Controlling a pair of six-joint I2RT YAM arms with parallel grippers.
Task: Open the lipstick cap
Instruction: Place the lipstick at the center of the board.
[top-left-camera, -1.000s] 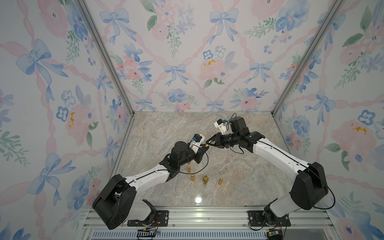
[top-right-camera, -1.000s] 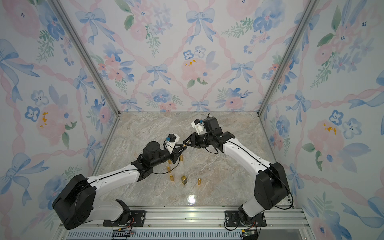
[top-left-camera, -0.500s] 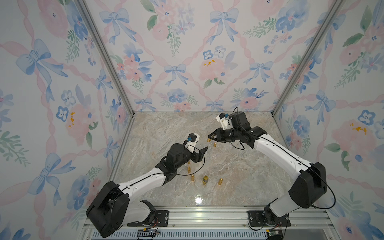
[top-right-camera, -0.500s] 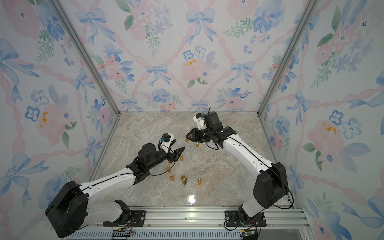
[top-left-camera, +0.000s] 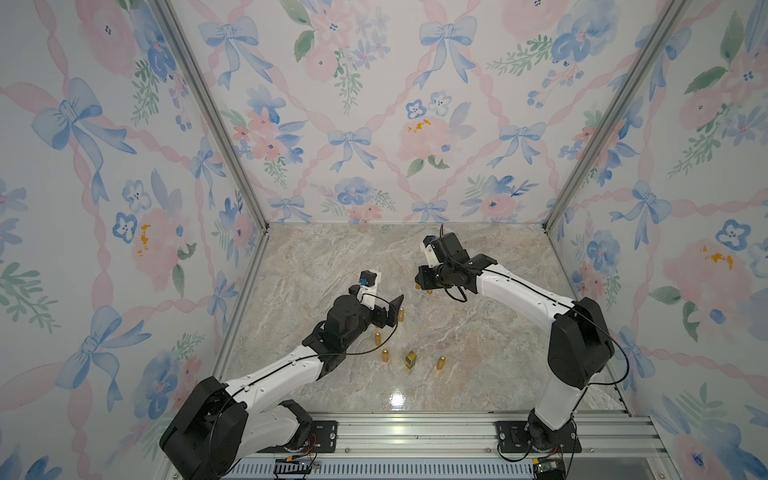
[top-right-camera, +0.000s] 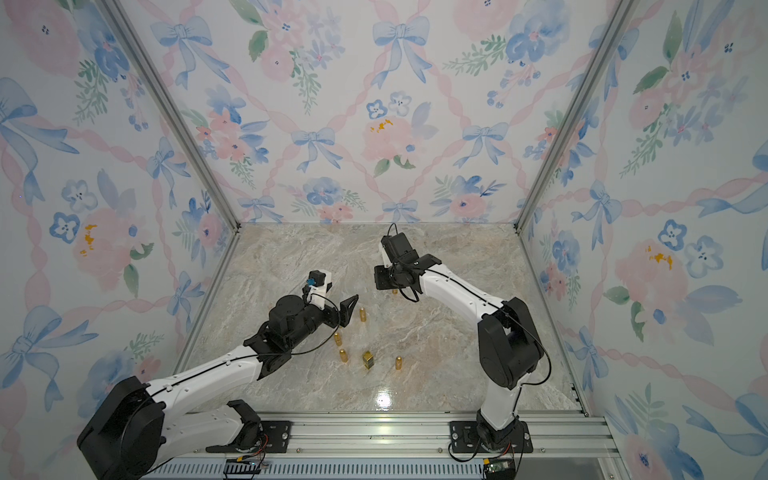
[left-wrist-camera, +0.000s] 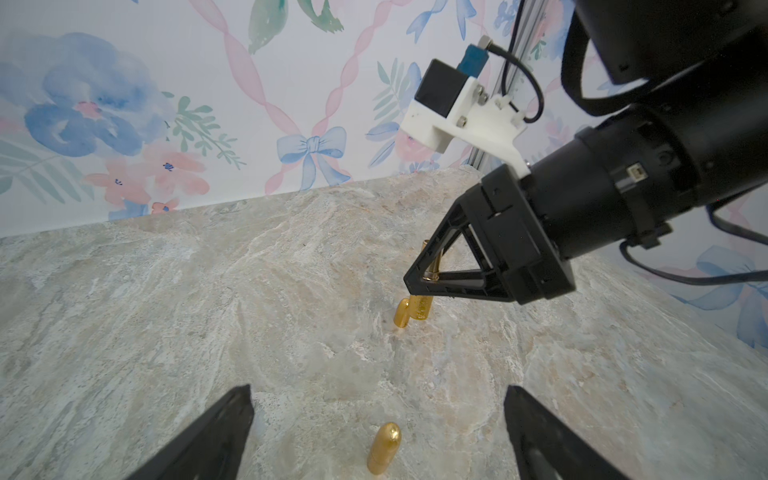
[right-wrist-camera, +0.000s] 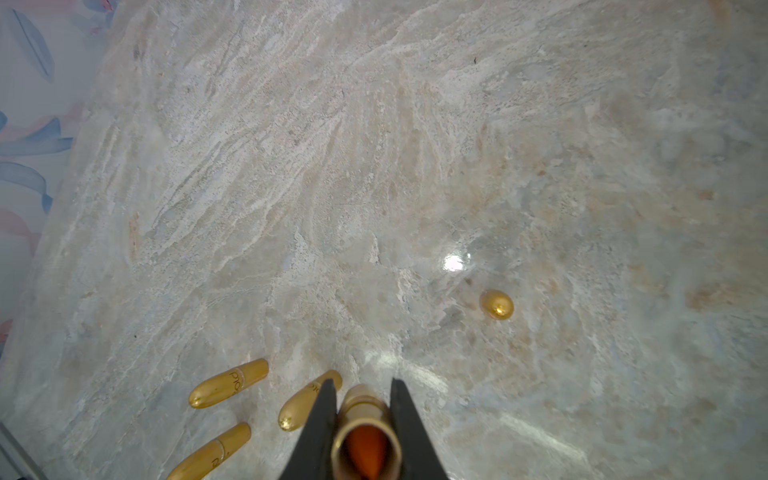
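Lipstick (right-wrist-camera: 365, 440) is uncapped, with its orange-red core showing in the open gold end. Right tool (right-wrist-camera: 360, 384) is clamped tight on it, one finger each side. Can't tell if its base touches the table (top-left-camera: 478, 353). A lone capsule (left-wrist-camera: 401, 311) stands just beside the lipstick. Left tool (left-wrist-camera: 378, 390) is apart from the lipstick, spread fully and gripping nothing. An upright gold cap (left-wrist-camera: 384, 446) sits just off its fingertips, untouched. More gold capsules (top-left-camera: 385, 354) stand beyond that.

table (top-left-camera: 478, 332): marbled stone | on it: gold lipstick tubes (top-left-camera: 385, 354) standing upright near the middle | square gold case (top-left-camera: 410, 359) among them
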